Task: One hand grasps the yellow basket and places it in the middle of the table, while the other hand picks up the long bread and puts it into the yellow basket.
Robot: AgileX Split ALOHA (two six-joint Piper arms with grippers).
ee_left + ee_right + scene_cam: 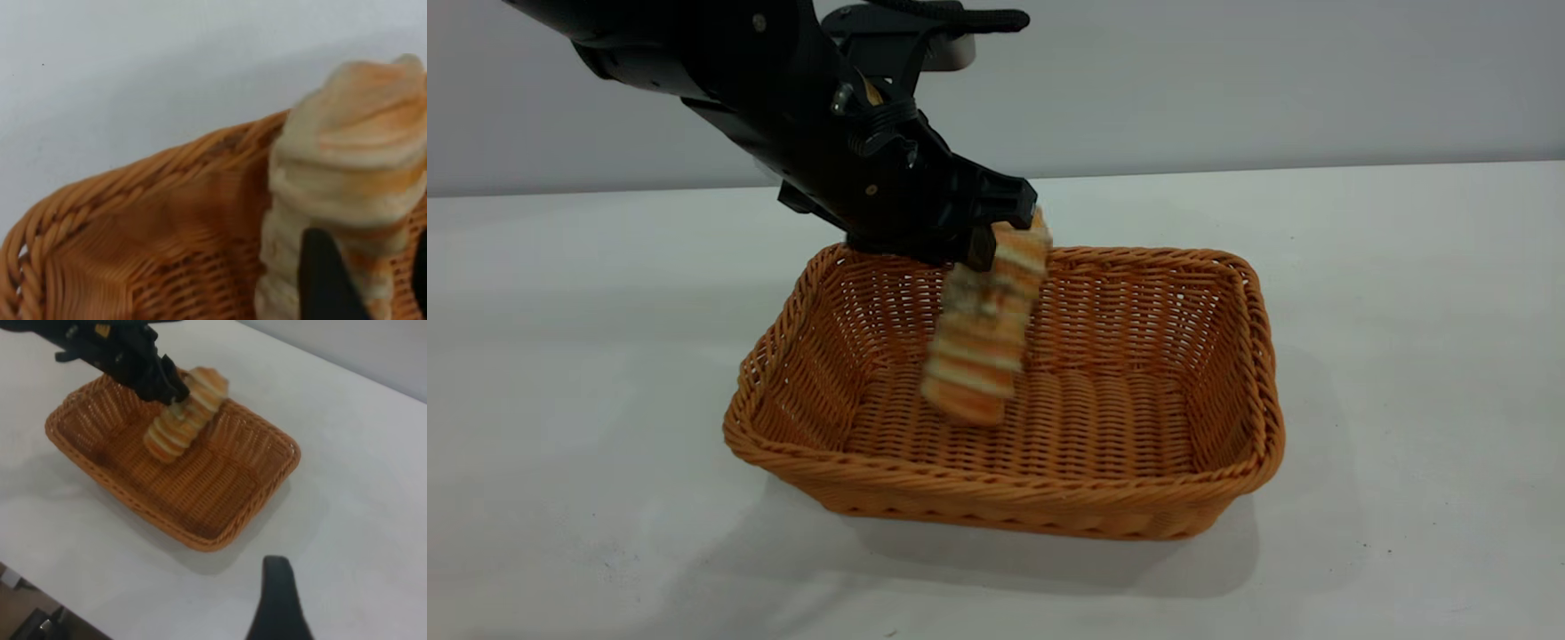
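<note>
Bread (985,333) slants down into the basket (1232,462), its upper part being let go by the left gripper (1000,233) and its lower end just above the woven floor, not clearly touching it. The loaf looks blurred in the exterior view, so I judge it to be swinging or on its way down.

Going from the left: the left arm reaches in from the upper left, its jaws letting go of the loaf near the basket's far rim. In the left wrist view the bread (347,193) fills the space by a dark finger (327,277), with wicker behind. The basket sits on the table (569,356) roughly at its middle, flat and upright, so that half of the task looks finished.

Farther right, the right gripper is out of the exterior view; the right wrist view shows only one dark fingertip (279,600), held high and well apart from the basket (267,487), so I cannot tell how wide it stands.

What remains: finish letting go, and withdraw.
</note>
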